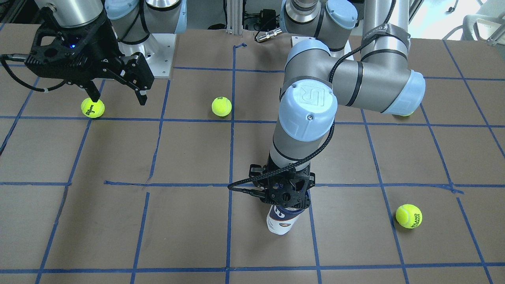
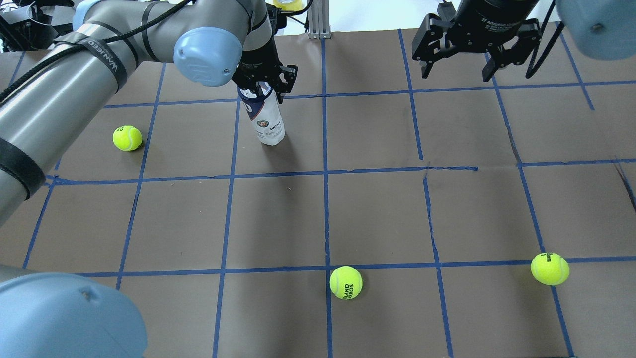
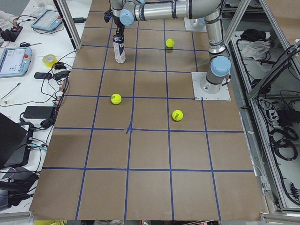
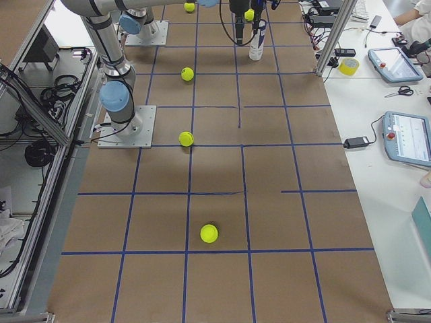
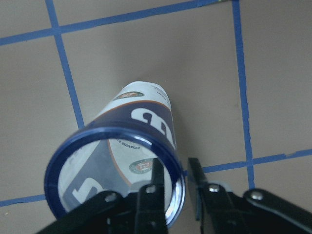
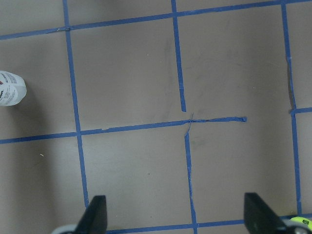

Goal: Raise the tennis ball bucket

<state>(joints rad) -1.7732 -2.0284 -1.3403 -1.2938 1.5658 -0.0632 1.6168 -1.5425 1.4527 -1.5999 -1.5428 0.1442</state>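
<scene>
Two fingers [image 5: 155,183] of the left hand [image 5: 176,175] loosely straddle the navy rim of the tennis ball bucket [image 5: 141,122], one inside the mouth and one outside, with the wrist pointing straight down. Directly below that hand the bucket stands upright on the worktop [image 2: 377,214], long axis vertical, mouth up. Only the left wrist view shows this straddle; the front-facing view hides the rim. The right hand [image 2: 457,74] hangs spread wide.

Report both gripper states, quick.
Left gripper: partly open and opening, around the rim of the tennis ball bucket.
Right gripper: open, holding nothing.
</scene>
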